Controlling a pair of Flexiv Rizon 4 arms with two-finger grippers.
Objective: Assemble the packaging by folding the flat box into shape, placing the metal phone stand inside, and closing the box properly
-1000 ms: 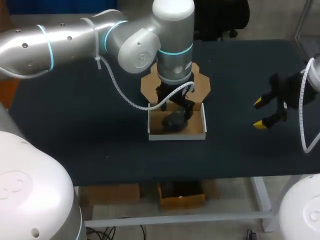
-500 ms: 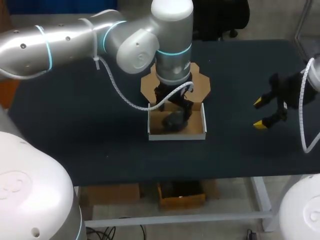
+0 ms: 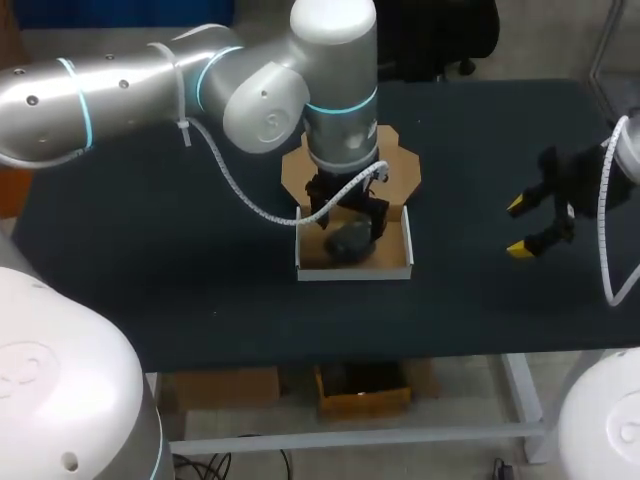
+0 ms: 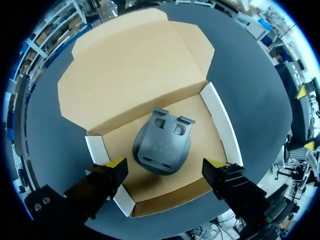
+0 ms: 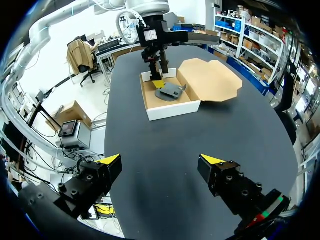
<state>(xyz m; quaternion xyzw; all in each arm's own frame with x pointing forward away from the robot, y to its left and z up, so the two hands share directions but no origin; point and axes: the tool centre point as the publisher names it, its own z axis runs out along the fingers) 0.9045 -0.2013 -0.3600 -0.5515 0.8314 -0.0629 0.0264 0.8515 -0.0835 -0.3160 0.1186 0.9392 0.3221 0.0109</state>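
The box [image 3: 352, 272] stands on the dark table [image 3: 150, 250], formed into an open tray near the table's middle, with white outer walls and a plain brown inside. Its lid [image 3: 398, 166] is open and lies flat on the table behind the tray, joined along the rear edge, its corner flaps spread out. The phone stand [image 3: 350, 241], dark grey metal, lies inside the tray on the floor of the box, roughly central and closer to the rear wall than to the front one. In the left wrist view it sits with its two slotted openings turned toward the lid. The left arm [image 3: 120, 85] comes in from the left and points straight down over the tray. The left gripper [image 4: 165, 163] hangs directly above the box. Its jaws are spread wide, one yellow tip to each side of the stand, and a clear gap of brown card shows between each tip and the stand. In the right wrist view one yellow tip sits low inside the tray just beside the stand; whether it touches the box floor cannot be determined. The right gripper [image 3: 517, 227] is held over bare table toward the right side, well apart from the box. Its jaws are likewise spread wide and hold nothing, with only dark table surface between the tips, which point toward the box across the table.
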